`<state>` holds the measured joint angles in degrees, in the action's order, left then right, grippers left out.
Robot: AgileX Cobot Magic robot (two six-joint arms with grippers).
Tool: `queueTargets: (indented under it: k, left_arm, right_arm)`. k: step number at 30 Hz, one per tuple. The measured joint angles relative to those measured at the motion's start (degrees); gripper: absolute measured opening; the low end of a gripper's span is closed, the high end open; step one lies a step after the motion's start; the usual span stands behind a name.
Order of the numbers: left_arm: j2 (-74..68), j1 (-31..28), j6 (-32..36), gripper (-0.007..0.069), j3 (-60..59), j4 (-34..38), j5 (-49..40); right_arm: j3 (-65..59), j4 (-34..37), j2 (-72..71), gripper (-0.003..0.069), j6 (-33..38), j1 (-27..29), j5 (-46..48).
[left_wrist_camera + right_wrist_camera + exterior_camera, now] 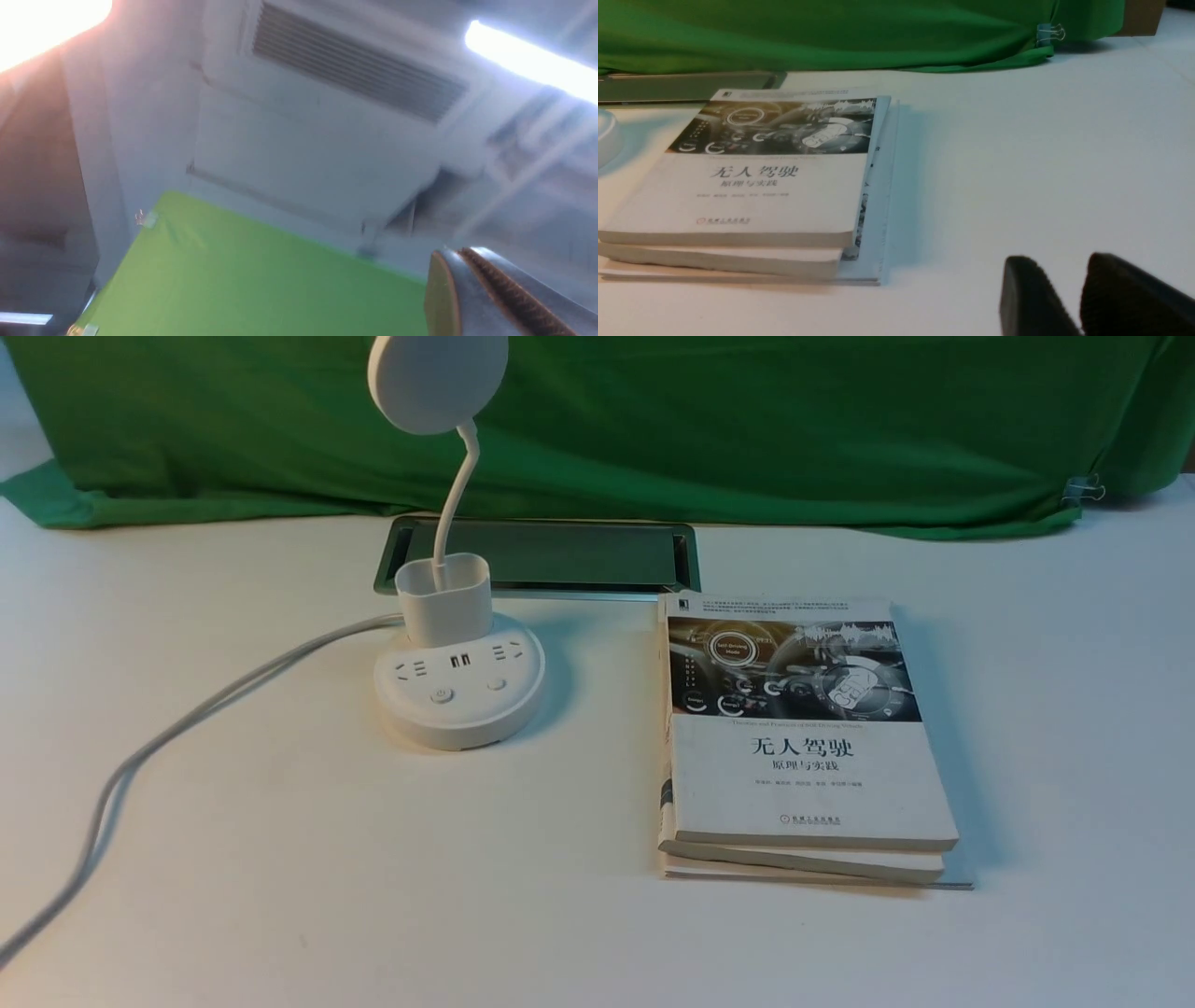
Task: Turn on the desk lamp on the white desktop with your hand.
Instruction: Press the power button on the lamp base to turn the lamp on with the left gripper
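The white desk lamp [459, 695] stands on the white desktop [280, 859], left of centre. Its disc head [437, 378] is up on the thin neck and looks unlit. Two buttons [442, 695] sit at the front of its round base. An edge of the base shows in the right wrist view [605, 135]. Neither gripper shows in the front view. My left gripper [451, 254] is shut and empty, pointing up at the ceiling. My right gripper [1057, 261] is low over the desktop, right of the books, fingers apart with nothing between them.
Three stacked books [803, 747] lie right of the lamp, also in the right wrist view [756, 186]. The lamp's cord [187, 719] runs off to the front left. A metal-framed cable slot [551, 555] lies behind the lamp. Green cloth [653, 420] hangs at the back.
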<state>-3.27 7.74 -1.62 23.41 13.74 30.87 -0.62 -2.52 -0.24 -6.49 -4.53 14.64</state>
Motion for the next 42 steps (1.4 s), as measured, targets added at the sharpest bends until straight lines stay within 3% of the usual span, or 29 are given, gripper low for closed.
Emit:
queueTargets:
  k: [1,3,5,8,10,12,16,20,23,27,29,34,42]
  left_arm:
    - [-0.3,0.0,0.3,0.0023,0.6,0.0,0.0]
    - [-5.5,0.0,2.3,0.0024,6.9,0.1,-14.3]
    - [-7.6,0.0,2.7,0.0025,8.2,0.1,-19.4]
    - [-17.0,0.0,1.3,0.0027,9.1,1.7,-37.5]
    - [-20.0,0.0,1.1,0.0027,9.1,2.7,-42.2]
    - [-29.8,0.0,1.6,0.0027,9.1,7.1,-52.8]
    - [-44.4,0.0,7.9,0.0027,10.3,15.8,-63.5]
    - [-56.6,1.3,15.6,0.0027,13.4,22.5,-68.7]
    - [-64.8,5.6,17.1,0.0027,16.9,23.1,-69.9]
    - [-75.6,13.8,11.6,0.0027,24.1,15.3,-68.6]
    - [-81.6,17.1,6.1,0.0027,29.5,7.0,-67.5]
    - [-93.8,18.8,-3.6,0.0027,42.1,-7.2,-66.5]
    - [-106.0,18.3,-7.1,0.0027,57.2,-15.7,-63.4]
  right_arm:
    - [0.0,0.0,0.0,0.0241,0.0,0.0,0.0]
    - [0.0,0.0,0.0,0.0241,0.0,0.0,0.0]
    - [0.0,0.0,0.0,0.0241,0.0,0.0,0.0]
    - [0.0,0.0,0.0,0.0241,0.0,0.0,0.0]
    - [0.0,0.0,0.0,0.0241,0.0,0.0,0.0]
    - [0.0,0.0,0.0,0.0241,0.0,0.0,0.0]
    - [0.0,0.0,0.0,0.0241,0.0,0.0,0.0]
    - [0.0,0.0,0.0,0.0241,0.0,0.0,0.0]
    - [0.0,0.0,0.0,0.0241,0.0,0.0,0.0]
    - [0.0,0.0,0.0,0.0241,0.0,0.0,0.0]
    - [0.0,0.0,0.0,0.0241,0.0,0.0,0.0]
    - [0.0,0.0,0.0,0.0241,0.0,0.0,0.0]
    - [0.0,0.0,0.0,0.0241,0.0,0.0,0.0]
